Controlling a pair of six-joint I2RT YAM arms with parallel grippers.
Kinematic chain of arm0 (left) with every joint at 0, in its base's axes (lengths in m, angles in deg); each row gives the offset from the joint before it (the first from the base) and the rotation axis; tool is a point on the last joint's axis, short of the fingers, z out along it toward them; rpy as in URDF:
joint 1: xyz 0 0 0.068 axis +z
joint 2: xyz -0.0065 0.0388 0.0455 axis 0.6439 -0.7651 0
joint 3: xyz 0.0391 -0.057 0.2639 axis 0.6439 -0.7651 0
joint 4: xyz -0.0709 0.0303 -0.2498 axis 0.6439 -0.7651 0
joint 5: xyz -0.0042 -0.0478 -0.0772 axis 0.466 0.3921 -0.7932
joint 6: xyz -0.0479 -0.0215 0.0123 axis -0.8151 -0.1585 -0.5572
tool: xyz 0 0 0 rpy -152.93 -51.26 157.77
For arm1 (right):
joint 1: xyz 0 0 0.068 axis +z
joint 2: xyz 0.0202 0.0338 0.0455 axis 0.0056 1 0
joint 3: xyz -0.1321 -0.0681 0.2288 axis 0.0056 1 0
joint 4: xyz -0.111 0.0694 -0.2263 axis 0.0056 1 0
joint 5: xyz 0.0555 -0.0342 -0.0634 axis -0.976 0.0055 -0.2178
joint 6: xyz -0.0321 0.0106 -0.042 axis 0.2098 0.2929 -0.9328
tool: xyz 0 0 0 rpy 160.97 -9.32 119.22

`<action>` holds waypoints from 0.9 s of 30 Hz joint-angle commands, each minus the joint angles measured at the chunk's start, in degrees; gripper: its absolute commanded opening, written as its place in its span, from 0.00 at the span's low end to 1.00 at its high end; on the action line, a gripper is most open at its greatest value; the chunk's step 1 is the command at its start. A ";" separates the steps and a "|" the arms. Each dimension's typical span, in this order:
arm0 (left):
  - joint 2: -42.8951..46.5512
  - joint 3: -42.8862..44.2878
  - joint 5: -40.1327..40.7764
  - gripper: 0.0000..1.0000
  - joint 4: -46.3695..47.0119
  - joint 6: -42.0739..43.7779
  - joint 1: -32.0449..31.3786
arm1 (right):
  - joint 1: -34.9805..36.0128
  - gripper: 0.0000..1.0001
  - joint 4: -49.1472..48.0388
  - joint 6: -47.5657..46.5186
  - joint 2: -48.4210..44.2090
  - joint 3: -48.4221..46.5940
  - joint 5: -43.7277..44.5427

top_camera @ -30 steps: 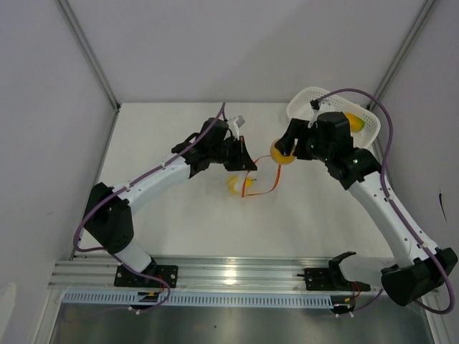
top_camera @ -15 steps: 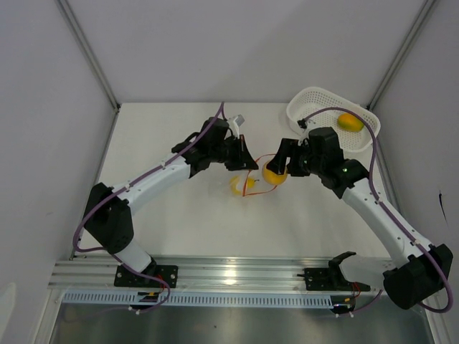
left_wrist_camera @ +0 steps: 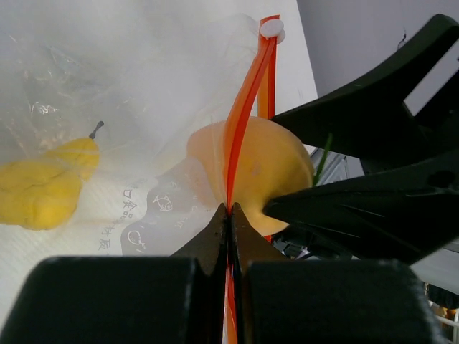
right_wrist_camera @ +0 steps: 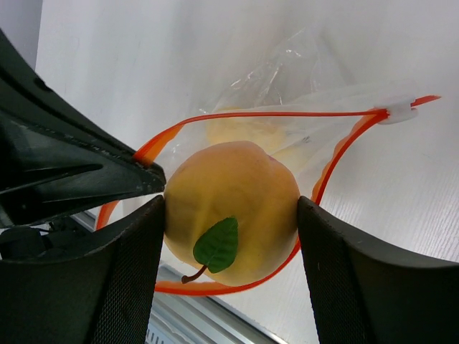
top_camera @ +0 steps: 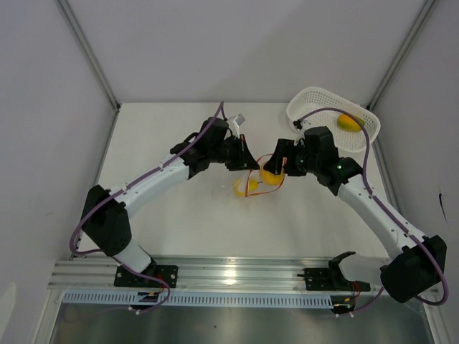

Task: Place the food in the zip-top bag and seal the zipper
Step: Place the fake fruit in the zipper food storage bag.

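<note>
— Where is your left side?

— My left gripper (left_wrist_camera: 229, 211) is pinched tight on the zipper (left_wrist_camera: 247, 93), the red-orange strip along the bag's mouth. The two tips meet with only the strip between them. It holds that edge up off the table (top_camera: 165, 215), so the mouth of the bag (left_wrist_camera: 107, 86) stands open in a loop.

— And the right?

— My right gripper (right_wrist_camera: 231, 215) is clamped on an orange fruit (right_wrist_camera: 229, 193), one finger on each side. A green leaf and a short stem face my wrist camera. From that camera the red-orange loop runs all the way round the fruit. From the left wrist I see part of the fruit through the clear plastic and part of it bare to the right of the strip. So it sits right in the mouth, but how deep I cannot tell. The tips of my left gripper are just beside it.

— Anything inside already?

— A yellow piece (left_wrist_camera: 43, 190) lies in the bag, low against the table and apart from the fruit I hold.

— The third one?

— A second orange fruit (top_camera: 349, 122) lies in the white basket (top_camera: 297, 107) at the far right of the table, well apart from the bag.

— Is the zipper closed?

— No. Its two sides are spread wide, and the small white slider (right_wrist_camera: 399, 111) sits at the end where they meet, away from both grippers.
</note>
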 commanded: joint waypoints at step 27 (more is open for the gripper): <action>4.36 -0.62 -2.11 0.01 3.50 -0.41 -0.66 | 0.35 0.96 2.84 -0.78 -1.75 -4.50 5.93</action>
